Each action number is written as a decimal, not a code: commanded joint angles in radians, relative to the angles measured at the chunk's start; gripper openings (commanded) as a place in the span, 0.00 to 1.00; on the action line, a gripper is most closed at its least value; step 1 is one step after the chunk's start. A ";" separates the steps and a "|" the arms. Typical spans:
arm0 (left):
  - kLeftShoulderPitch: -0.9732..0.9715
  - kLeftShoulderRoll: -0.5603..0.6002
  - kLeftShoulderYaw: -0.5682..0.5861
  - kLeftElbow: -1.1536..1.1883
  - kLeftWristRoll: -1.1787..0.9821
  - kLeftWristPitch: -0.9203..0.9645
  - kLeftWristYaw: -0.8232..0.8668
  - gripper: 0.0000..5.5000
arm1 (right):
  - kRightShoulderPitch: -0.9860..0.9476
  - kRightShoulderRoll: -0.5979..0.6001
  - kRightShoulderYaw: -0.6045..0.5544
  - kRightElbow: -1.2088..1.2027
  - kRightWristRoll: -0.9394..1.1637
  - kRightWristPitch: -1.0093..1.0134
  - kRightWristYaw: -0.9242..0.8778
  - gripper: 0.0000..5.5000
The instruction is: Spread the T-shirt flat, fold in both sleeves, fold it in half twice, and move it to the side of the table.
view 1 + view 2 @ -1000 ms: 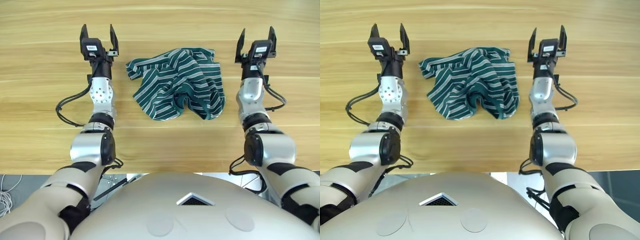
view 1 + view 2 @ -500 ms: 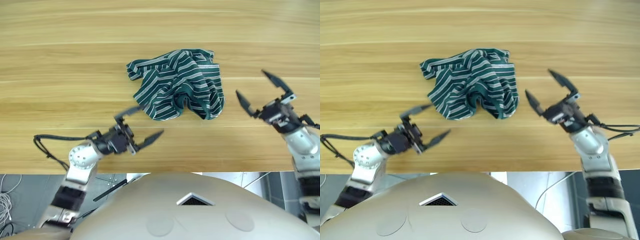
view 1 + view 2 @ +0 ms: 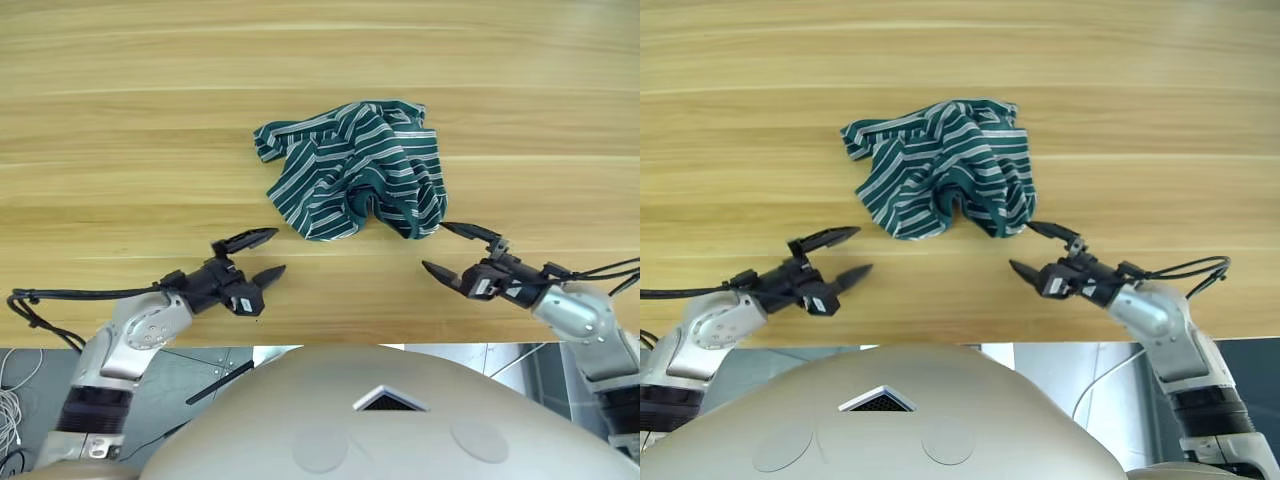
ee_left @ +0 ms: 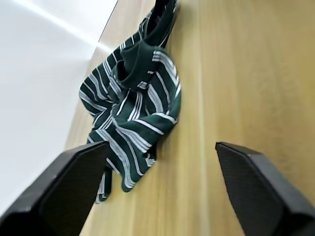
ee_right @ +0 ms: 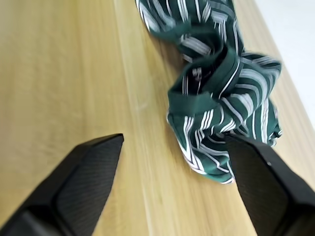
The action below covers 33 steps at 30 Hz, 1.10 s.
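Since both swung down from flanking the T-shirt [image 3: 350, 168], left pincer [image 3: 279, 250] sits lower left and right pincer [image 3: 434, 246] lower right, both spread and empty, while the shirt stays crumpled at frame centre on the bench [image 3: 120, 130], so spreading hasn't started.

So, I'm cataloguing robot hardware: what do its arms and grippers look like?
The left arm and right arm are silver-grey metal with thin black cables. The left gripper and right gripper are black, each with two tapered, pointed fingers.
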 commanded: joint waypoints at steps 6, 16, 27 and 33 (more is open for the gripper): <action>-0.074 -0.014 -0.091 0.079 0.087 0.009 0.110 0.73 | -0.098 0.058 0.053 0.169 -0.096 -0.004 -0.094 0.69; -0.156 -0.025 -0.115 0.147 0.186 0.062 0.253 0.73 | -0.099 0.060 0.074 0.182 -0.091 -0.033 -0.120 0.42; -0.166 -0.013 -0.178 0.146 0.174 0.066 0.269 0.73 | -0.197 0.096 0.080 0.289 -0.104 -0.037 -0.166 0.04; -0.210 -0.050 -0.220 0.201 0.210 0.096 0.321 0.73 | -0.216 0.103 0.076 0.327 -0.106 -0.057 -0.188 0.01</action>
